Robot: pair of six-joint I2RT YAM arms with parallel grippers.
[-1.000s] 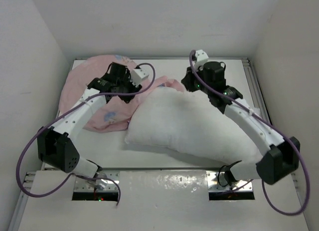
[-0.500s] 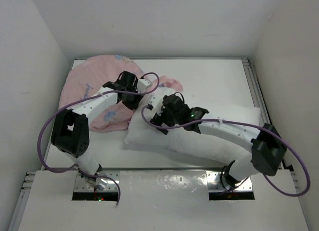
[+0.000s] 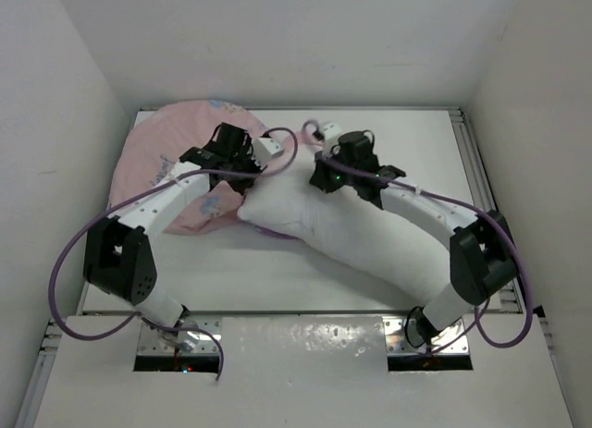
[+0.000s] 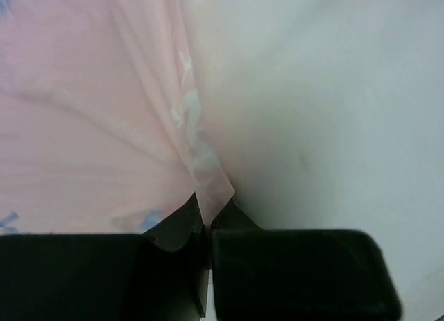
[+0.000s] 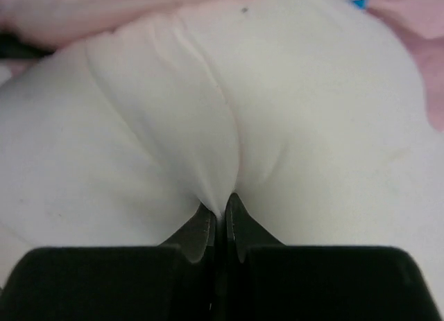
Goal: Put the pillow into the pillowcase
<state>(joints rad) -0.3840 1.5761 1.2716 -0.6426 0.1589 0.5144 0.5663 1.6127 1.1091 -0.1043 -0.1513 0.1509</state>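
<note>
Pillowcase [image 3: 143,160] is bunched at the far-left of the table [image 3: 416,137], pale pink side showing. Left claw [image 4: 206,211] is fully closed, pinching a pink edge of the pillowcase, just beside the left corner of the pillow [image 3: 370,238]. Pillow lies diagonal, centre to near-right, its left corner overlapping the pillowcase edge. Right claw [image 5: 222,215] is fully closed, nipping a fold of pillow fabric near its far edge.

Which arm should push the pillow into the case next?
Right. The right gripper is shut on a pinch of the pillow, near the pillowcase, so it can likely feed it in. The left gripper is shut on the pillowcase's edge, better for holding it.
</note>
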